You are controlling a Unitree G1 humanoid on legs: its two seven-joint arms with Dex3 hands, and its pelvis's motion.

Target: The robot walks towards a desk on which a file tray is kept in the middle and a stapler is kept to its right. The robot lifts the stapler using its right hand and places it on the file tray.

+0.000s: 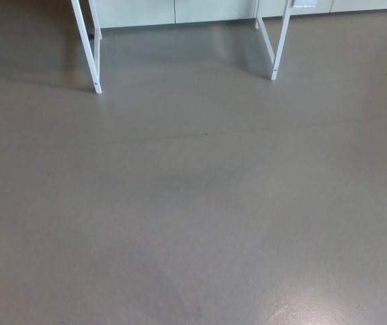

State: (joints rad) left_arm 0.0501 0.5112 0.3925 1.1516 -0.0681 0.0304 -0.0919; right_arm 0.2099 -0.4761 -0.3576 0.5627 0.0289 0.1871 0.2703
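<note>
White desk leg (88, 47) top left, bare grey floor (193, 203) in the middle, another desk leg (278, 40) top right. Desktop's cut off, so stapler and file tray are out of sight. Neither hand shows, so I can't tell what my fingers are doing. I'd guess the stapler's stiff, dense, slick: pinch across its middle.

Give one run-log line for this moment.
phase: approach | view: grey floor, white desk legs at top | tray, stapler: not in view | hands: not in view

Soft, even light on the grey floor (193, 203), a pale glare patch at bottom right, image slightly blurred.
</note>
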